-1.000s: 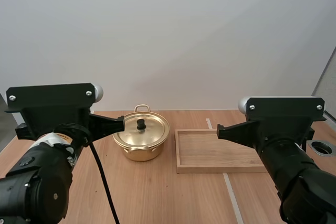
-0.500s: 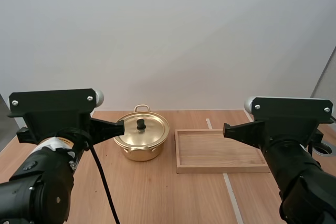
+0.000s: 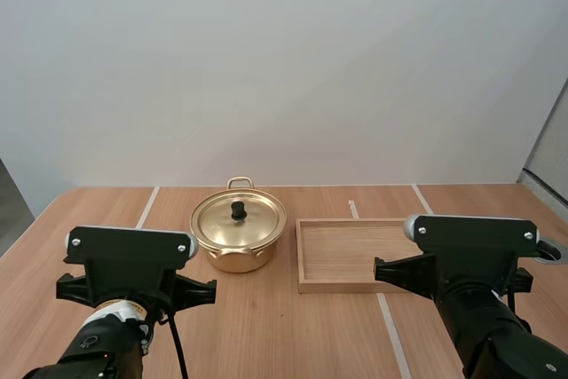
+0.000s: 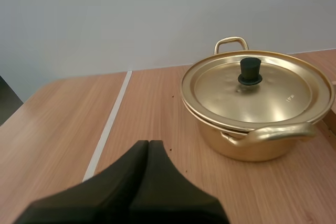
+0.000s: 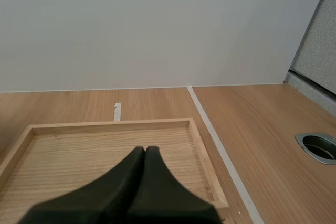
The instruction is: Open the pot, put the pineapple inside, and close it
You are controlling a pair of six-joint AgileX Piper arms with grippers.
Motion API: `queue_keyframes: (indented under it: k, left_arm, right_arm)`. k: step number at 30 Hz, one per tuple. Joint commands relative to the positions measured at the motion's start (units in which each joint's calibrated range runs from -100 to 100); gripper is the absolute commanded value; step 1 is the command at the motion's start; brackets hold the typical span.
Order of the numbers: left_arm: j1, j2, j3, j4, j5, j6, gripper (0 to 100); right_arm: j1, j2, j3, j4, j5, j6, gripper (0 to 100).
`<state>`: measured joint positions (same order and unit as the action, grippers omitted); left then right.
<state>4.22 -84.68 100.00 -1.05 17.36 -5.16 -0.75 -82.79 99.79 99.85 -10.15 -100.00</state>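
A golden pot point(image 3: 236, 248) stands left of the table's centre, its lid point(image 3: 238, 219) on and a black knob point(image 3: 238, 210) on top. In the left wrist view the pot point(image 4: 247, 145) is ahead and to the right of my left gripper point(image 4: 148, 143), whose fingers lie together as one dark wedge, well short of it. My right gripper point(image 5: 145, 149) is likewise shut on nothing and hovers over the near part of the wooden tray point(image 5: 110, 125). In the high view both arms sit low at the near edge of the table.
The wooden tray point(image 3: 346, 285) lies right of the pot, a small gap between them. A round metal-rimmed hole point(image 3: 548, 251) is set in the table at the far right. White tape lines point(image 3: 390, 335) run across the tabletop.
Both arms have sunk lower and drawn back toward the near edge in the high view, uncovering the pot's left edge. The pot and tray have not moved.
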Motion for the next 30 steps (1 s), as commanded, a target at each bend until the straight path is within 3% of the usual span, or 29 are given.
queue_keyframes:
  k: [1,14,16,19,21,25,30]
  left_arm:
    - [-0.24,-1.2,0.0,0.2,-2.0,-0.1,0]
    - [-0.24,-1.3,0.0,0.2,-2.0,-0.1,0]
    - [-0.24,-1.3,0.0,0.2,-2.0,-0.1,0]
    - [-0.24,-1.3,0.0,0.2,-2.0,-0.1,0]
    - [-0.24,-1.3,0.0,0.2,-2.0,-0.1,0]
    - [-0.24,-1.3,0.0,0.2,-2.0,-0.1,0]
    - [-0.24,-1.3,0.0,0.2,-2.0,-0.1,0]
  right_arm:
    - [-0.2,-0.5,0.2,0.1,0.0,0.0,0]
    - [-0.2,-0.5,0.2,-1.7,-0.3,0.0,0]
    - [-0.2,-0.5,0.2,-13.3,0.4,0.0,0]
    - [-0.2,-0.5,0.2,-39.6,-0.4,0.0,0]
    - [-0.2,-1.0,0.2,-45.9,-2.2,0.0,0]
    - [-0.2,-3.0,0.2,-34.3,-4.1,0.0,0]
    - [-0.2,-7.4,0.2,-25.9,-10.0,0.0,0]
